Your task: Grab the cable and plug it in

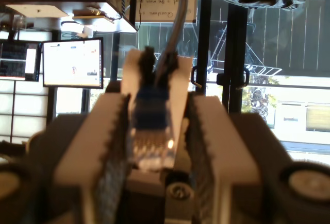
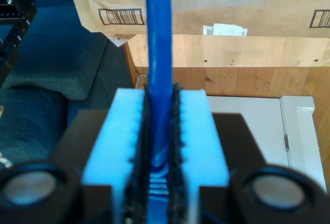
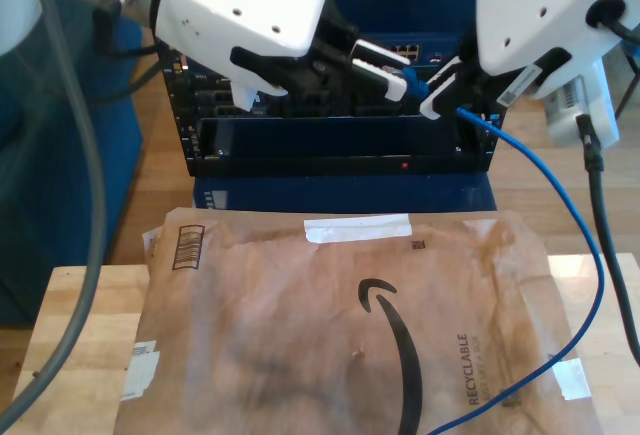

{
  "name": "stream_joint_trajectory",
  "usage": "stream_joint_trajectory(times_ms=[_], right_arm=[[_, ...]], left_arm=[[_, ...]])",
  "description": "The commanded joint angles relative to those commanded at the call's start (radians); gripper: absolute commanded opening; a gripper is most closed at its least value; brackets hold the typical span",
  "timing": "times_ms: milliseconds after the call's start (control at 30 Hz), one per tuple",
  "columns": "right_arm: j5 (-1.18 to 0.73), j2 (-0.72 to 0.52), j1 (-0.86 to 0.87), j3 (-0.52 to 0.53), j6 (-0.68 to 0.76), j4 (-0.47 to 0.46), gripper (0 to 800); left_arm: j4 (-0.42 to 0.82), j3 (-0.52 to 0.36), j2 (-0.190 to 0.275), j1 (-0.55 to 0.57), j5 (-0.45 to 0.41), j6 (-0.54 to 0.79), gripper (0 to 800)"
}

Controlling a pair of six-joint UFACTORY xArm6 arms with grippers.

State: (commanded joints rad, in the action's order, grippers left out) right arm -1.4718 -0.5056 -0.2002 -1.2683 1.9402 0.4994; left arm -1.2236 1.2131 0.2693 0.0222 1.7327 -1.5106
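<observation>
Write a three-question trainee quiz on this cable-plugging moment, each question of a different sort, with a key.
1. True or false: my second gripper is shut on the blue cable.
2. Multiple choice: in the exterior view, the cable's loose length runs down over A) a brown paper mailer, B) a metal tray, C) a keyboard.
3. Fill in: my first gripper holds the cable's ____ between its pads.

Key
1. True; both pads press against the cable.
2. A, the brown paper mailer on the wooden table.
3. Plug, held near the black rack unit.
</observation>
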Motion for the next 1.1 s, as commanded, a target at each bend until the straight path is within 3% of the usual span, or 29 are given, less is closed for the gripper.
stream_joint_trajectory(times_ms=[200,633,1100], right_arm=[[0.0,0.002,0.0,0.0,0.0,0.0,3],[0.0,0.0,0.0,0.003,-0.011,0.0,3],[0.002,0.003,0.0,0.002,-0.012,0.0,3]], left_arm=[[-0.029,-0.008,-0.005,0.0,0.009,-0.002,62],[-0.025,-0.006,-0.028,-0.04,0.009,-0.002,192],[-0.028,-0.009,-0.032,-0.038,0.041,-0.003,192]])
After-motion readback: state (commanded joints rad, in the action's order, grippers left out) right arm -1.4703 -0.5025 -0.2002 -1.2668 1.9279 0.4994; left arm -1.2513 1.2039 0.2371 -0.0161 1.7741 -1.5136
